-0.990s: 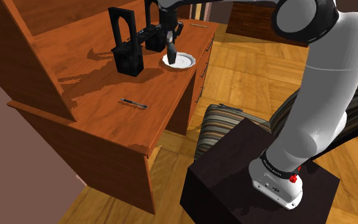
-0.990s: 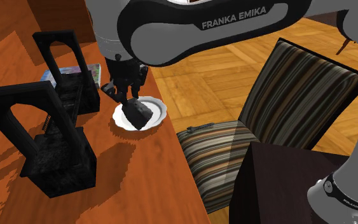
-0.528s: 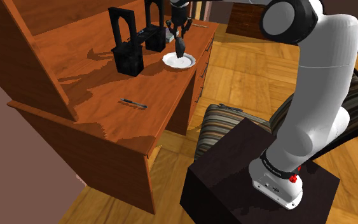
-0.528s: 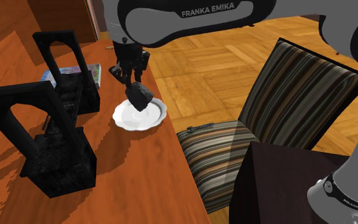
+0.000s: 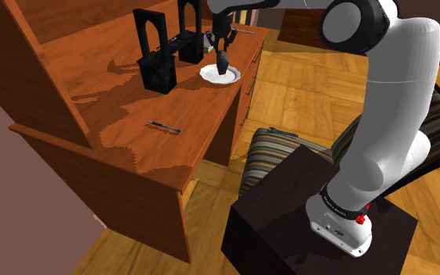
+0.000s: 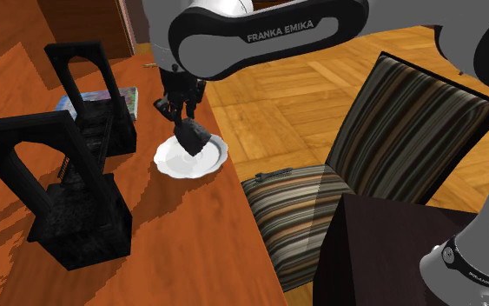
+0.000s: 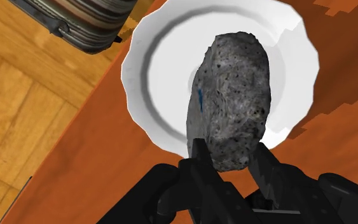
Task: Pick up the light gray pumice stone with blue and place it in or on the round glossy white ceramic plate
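The mottled grey pumice stone [image 7: 231, 95], marked down one side with a thin blue streak, is clasped at its upper end between the two black fingers [image 7: 199, 153] of the pincer [image 6: 184, 120]. The fingers are closed onto it, so that only the stone's own width is left between them. The stone is held upright over the round white plate [image 7: 139, 70], with its lower end pointed down into the plate's shallow well. Whether the plate is touched by it cannot be told.

The plate is set on the reddish wooden tabletop [image 5: 132, 101], close to one of its edges. On the side of the plate away from that edge, two black arch-shaped frames [image 6: 77, 204] are placed near it, and a flat book [image 6: 119, 97] with a colourful cover is seen just past them. A dark pen [image 5: 164, 126] is laid well apart from the plate, further along the tabletop.

Off the edge nearest the plate, a striped upholstered chair [image 6: 390, 139] is drawn up over a parquet floor [image 6: 303, 78]. Beyond the chair from the plate, the white arm [image 5: 390, 117] is mounted on a dark box [image 5: 280, 219].
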